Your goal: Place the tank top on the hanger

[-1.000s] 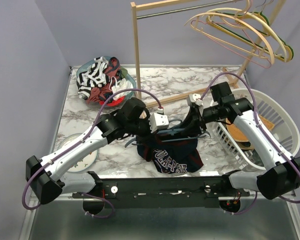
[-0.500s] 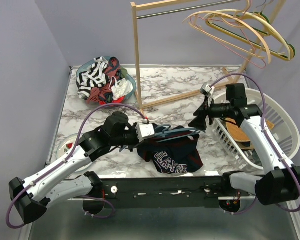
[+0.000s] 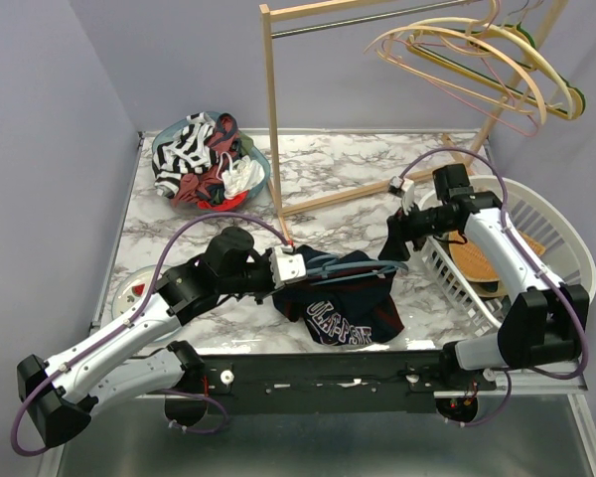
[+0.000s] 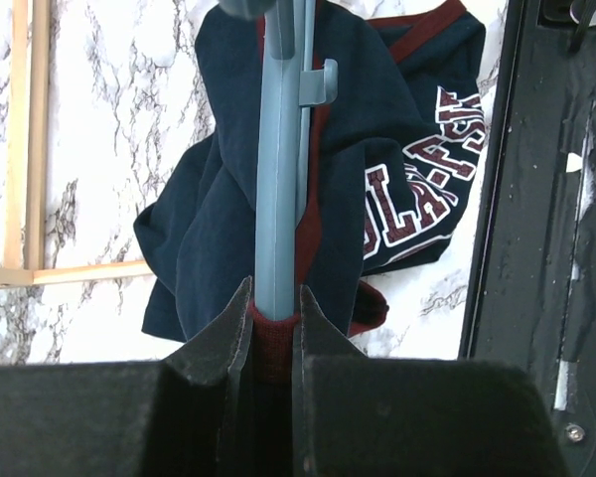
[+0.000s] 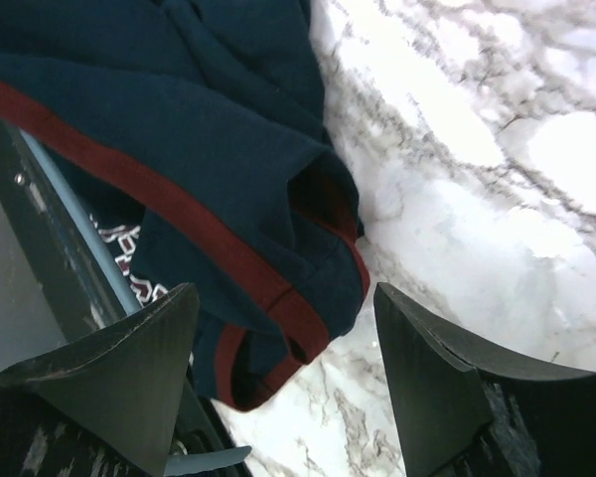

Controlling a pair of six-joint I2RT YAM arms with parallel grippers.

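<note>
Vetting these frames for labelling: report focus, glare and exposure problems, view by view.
Top external: evenly lit, sharp throughout. Left wrist: the hanger and lettering on the tank top crisp, the left gripper nearly black, underexposed. Right wrist: the marble table washed out bright, the right gripper slightly soft up close.

A robot lab booth: plain lilac walls (image 3: 60, 99) enclose a marble-patterned table (image 3: 348, 169) with wooden rack (image 3: 271, 109).
</note>
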